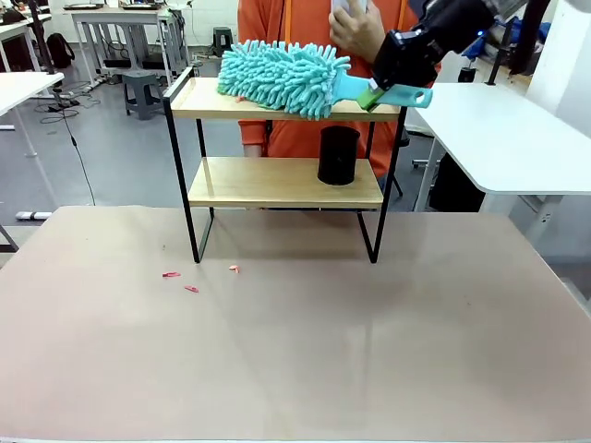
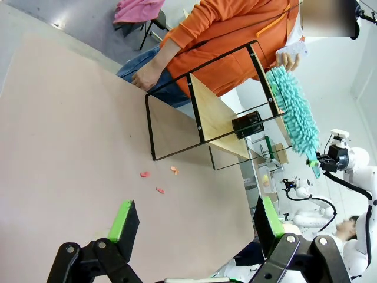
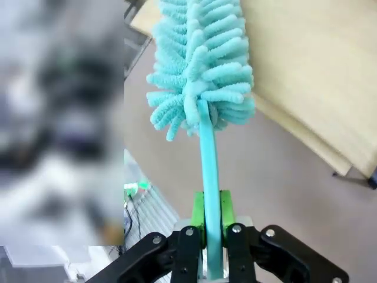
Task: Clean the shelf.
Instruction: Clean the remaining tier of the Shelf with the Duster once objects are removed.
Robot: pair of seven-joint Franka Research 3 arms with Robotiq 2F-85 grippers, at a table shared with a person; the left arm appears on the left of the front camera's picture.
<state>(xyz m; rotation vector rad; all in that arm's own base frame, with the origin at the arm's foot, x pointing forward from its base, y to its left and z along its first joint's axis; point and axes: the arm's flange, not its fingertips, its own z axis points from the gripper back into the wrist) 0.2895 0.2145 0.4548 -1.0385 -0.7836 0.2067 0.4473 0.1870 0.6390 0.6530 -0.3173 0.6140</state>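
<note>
Duster is lying along the shelf's top board, just ahead of the right gripper, which is pinching the thin plastic handle partway along, pads closed tight on it. The duster is looking light, its fluffy strands soft and yielding. The slick handle is the place to hold, though it may be twisting under sideways pushes. The left gripper is hanging wide open, holding nothing, with the shelf well ahead of it on the counter.
</note>
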